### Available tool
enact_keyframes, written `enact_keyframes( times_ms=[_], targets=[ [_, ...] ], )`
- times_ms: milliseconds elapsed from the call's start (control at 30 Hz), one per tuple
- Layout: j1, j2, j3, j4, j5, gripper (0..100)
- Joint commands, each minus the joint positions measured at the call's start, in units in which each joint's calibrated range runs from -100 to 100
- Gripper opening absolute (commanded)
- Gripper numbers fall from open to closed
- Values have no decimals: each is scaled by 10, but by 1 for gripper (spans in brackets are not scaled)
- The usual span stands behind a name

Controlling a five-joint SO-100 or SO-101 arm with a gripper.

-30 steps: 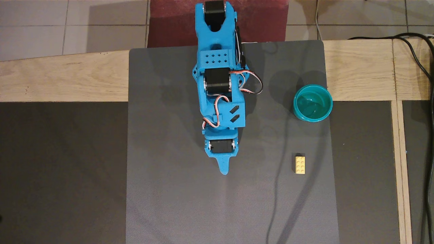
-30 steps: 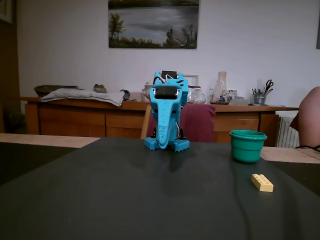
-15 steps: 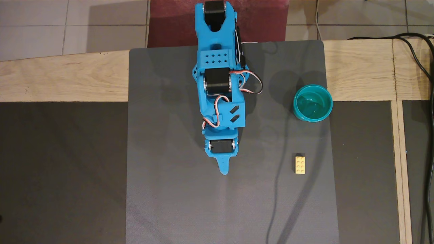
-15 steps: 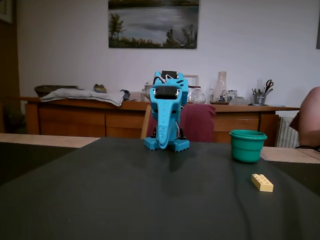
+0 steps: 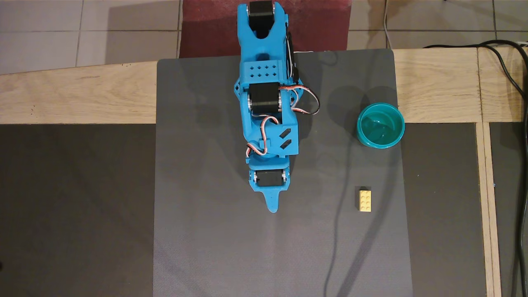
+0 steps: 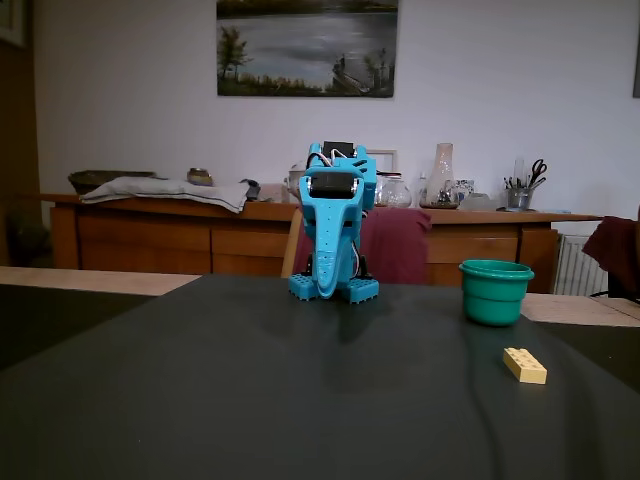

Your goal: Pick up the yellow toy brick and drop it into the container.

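So the yellow toy brick [image 5: 364,200] is a little 2x4 studded block lying flat, studs up, on the gray mat [image 5: 206,231]. The container [image 5: 380,125] is a teal-green cup with a glossy inside and nothing in it, sitting at the mat's right edge in the overhead view, above the brick and apart from it. The blue arm is folded up mid-mat, its gripper [image 5: 272,207] pinched closed and empty, with the brick well off to its right.
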Motion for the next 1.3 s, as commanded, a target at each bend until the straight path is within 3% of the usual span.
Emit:
enact_keyframes(
  times_ms=[0,400,833,967,1267],
  targets=[
    [-1,-2,3,2,0,0],
    [-21,-2,-23,2,18,0],
    [-140,27,-153,45,70,0],
    [-168,136,-205,-2,92,0],
    [-199,603,-539,2,94,0]
  ],
)
